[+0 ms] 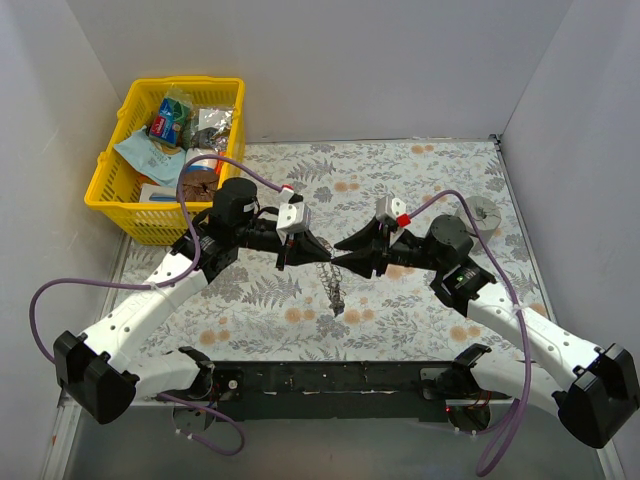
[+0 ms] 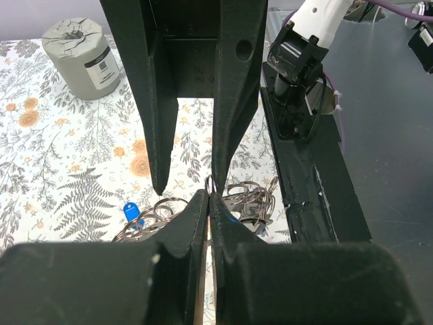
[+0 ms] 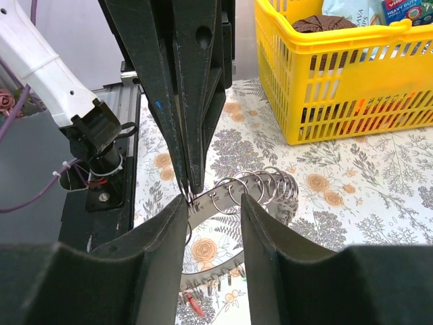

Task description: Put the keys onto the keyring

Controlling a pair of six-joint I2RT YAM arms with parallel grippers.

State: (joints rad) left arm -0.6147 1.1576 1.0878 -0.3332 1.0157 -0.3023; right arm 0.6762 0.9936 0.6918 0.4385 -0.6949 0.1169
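The keyring (image 3: 270, 186) is a silvery band strung with several small split rings; it hangs between my grippers above the table (image 1: 420, 300). It also shows in the top view (image 1: 336, 290) and the left wrist view (image 2: 250, 200). My left gripper (image 2: 209, 193) is shut on one thin ring at the band's end, as the right wrist view (image 3: 189, 188) also shows. My right gripper (image 3: 213, 203) is open, its fingers either side of the band just beside the left gripper's tips. A blue key (image 2: 130, 212) and a red key (image 3: 195, 306) lie or hang by the rings below.
A yellow basket (image 1: 165, 150) of packets stands at the back left, also in the right wrist view (image 3: 338, 74). A squat grey cylinder (image 1: 487, 215) stands at the right, also in the left wrist view (image 2: 78, 57). Grey walls close in three sides.
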